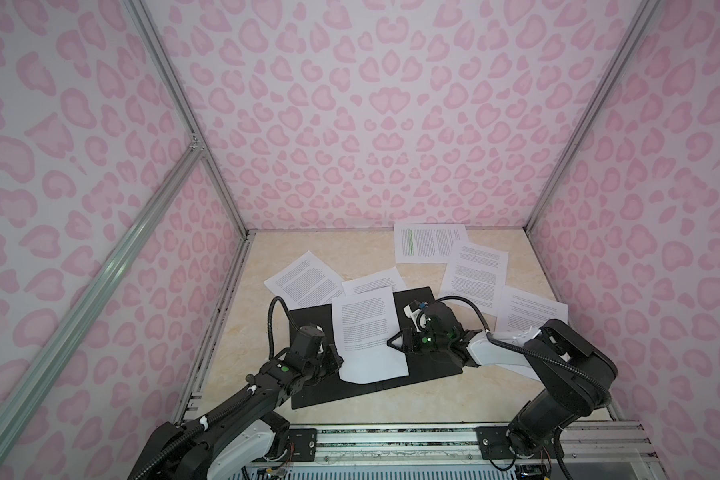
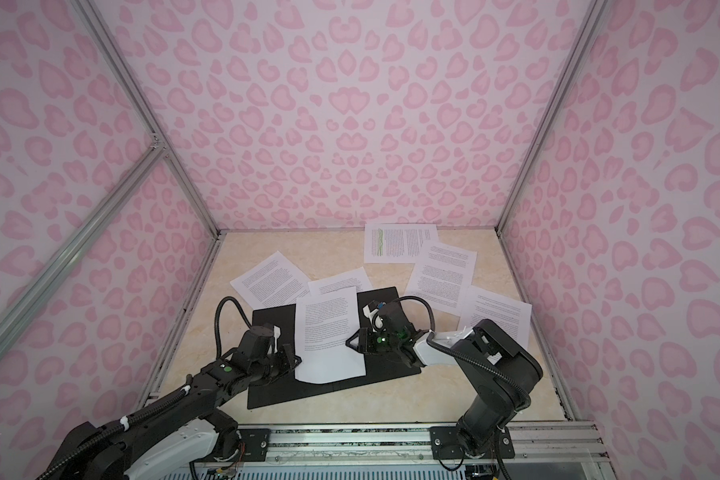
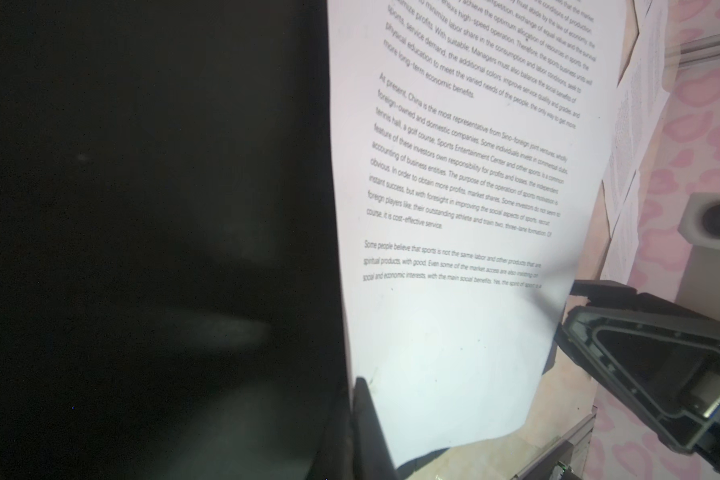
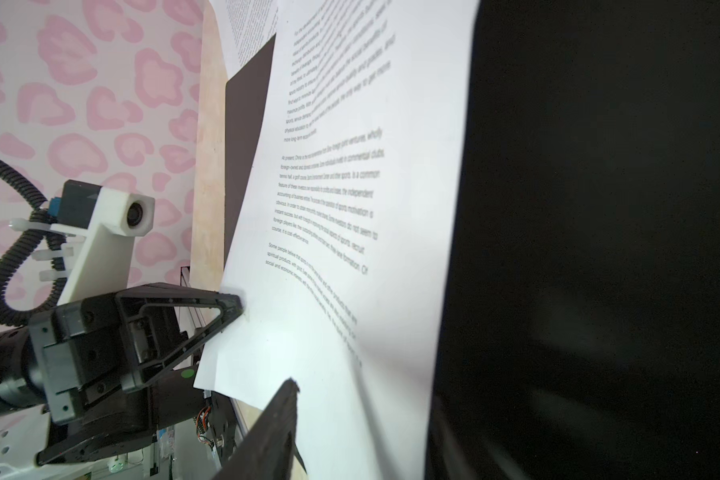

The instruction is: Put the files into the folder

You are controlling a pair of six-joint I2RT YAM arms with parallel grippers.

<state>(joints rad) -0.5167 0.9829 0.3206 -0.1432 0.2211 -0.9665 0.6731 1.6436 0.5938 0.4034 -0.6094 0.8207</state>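
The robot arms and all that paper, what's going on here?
The robot is filing papers. A black folder lies open on the table with one printed sheet on it. The left gripper pinches the sheet's near left edge. The right gripper is at its right edge, grip unclear. Other sheets lie loose behind.

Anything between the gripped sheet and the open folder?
Nothing visible. The sheet lies on the black inside of the folder; left gripper pinches its near-left edge, right gripper straddles its right edge. Its far end overlaps another loose sheet.
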